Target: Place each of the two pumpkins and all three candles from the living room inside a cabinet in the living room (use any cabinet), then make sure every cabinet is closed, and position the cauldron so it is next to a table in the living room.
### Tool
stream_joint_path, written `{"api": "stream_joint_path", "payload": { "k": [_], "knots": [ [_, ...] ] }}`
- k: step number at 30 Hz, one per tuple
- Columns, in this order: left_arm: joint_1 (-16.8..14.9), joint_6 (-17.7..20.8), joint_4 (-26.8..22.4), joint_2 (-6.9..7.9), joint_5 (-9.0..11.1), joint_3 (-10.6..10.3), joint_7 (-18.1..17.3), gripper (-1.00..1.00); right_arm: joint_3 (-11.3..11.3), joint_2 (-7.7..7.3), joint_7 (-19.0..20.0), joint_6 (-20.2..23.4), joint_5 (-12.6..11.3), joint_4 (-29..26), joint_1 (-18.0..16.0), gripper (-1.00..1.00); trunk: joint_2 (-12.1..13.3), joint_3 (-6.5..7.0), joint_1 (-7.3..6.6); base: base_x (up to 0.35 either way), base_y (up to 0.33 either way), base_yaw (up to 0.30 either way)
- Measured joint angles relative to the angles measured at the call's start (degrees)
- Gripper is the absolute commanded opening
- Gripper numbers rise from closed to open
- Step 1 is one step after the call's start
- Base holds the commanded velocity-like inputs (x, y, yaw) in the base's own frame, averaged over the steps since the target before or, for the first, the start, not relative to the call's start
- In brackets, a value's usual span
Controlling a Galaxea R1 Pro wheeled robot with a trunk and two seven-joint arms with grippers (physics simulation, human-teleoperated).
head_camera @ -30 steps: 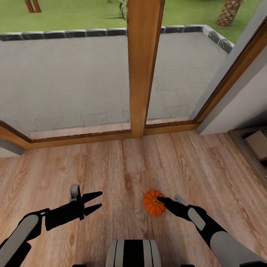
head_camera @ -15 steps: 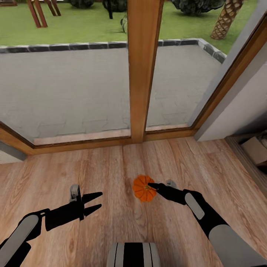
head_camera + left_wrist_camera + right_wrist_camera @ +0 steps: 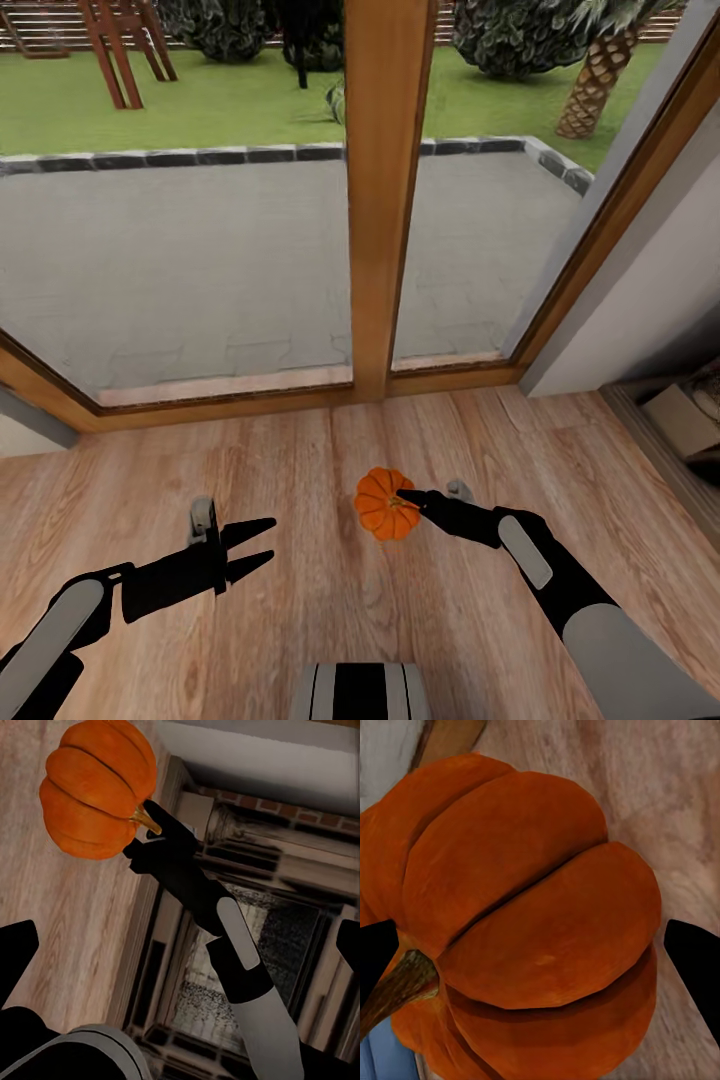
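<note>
Room: wooden floor (image 3: 330,600) running up to a tall glass door with a wood frame (image 3: 385,200); paved patio and lawn lie outside.
Pumpkin: one small ribbed orange pumpkin (image 3: 384,503) is held off the floor in front of the robot, just short of the door sill; the left wrist view shows it (image 3: 97,791) carried at the tip of the right arm, stem toward the fingers.
Right end effector (image 3: 408,497): clamped on the pumpkin; in its own wrist view the pumpkin (image 3: 525,937) sits between the two dark fingertips (image 3: 697,960).
Left end effector (image 3: 262,545): fingers spread apart, holding nothing, hovering over the floor well to the left of the pumpkin.
Right edge: a dark low unit with pale contents (image 3: 685,420), too cropped to identify.
Progress: early, by my judgement. One pumpkin is picked up but not yet stowed; the other pumpkin, three candles, closing the cabinets and placing the cauldron all appear left to do.
</note>
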Motion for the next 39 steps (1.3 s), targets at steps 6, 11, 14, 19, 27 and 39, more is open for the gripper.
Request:
{"api": "stream_joint_path", "payload": {
  "k": [6, 11, 14, 19, 27, 39],
  "knots": [
    [0.00, 0.00, 0.22, 0.00, -0.12, 0.00, 0.06, 1.00, -0.06, -0.03, 0.00, 0.05, -0.09, 0.03, 0.00, -1.00, 0.08, 1.33, -0.15, 0.000, 0.000, 0.000],
    [0.01, -0.07, 0.24, 0.00, -0.22, 0.09, 0.28, 1.00, -0.03, -0.60, 0.01, 0.03, -0.38, -0.02, -0.01, -1.00, 0.15, 2.55, -0.28, 0.000, 0.000, 0.035],
    [0.01, -0.08, 0.07, 0.00, -0.32, 0.25, 0.44, 1.00, 0.01, -0.72, 0.01, 0.06, -0.53, -0.02, -0.01, -1.00, 0.19, 3.39, -0.36, 0.000, 0.000, 0.155],
    [0.02, -0.09, -0.06, 0.04, -0.36, 0.43, 0.68, 1.00, 0.03, -0.77, 0.01, 0.05, -0.52, 0.05, -0.01, -1.00, 0.25, 4.78, -0.49, 0.000, 0.000, 0.213],
    [0.02, -0.09, -0.04, 0.09, -0.32, 0.54, 0.71, 1.00, 0.13, -0.78, 0.01, 0.02, -0.42, 0.08, -0.01, -1.00, 0.36, 6.88, -0.67, -0.081, 0.000, 0.243],
    [0.02, -0.09, 0.02, 0.01, 0.18, 0.55, 0.59, 1.00, 0.27, -0.78, -0.01, -0.07, -0.08, 0.02, 0.00, -1.00, 0.47, 9.05, -0.87, -0.305, 0.000, 0.252]
  ]
}}
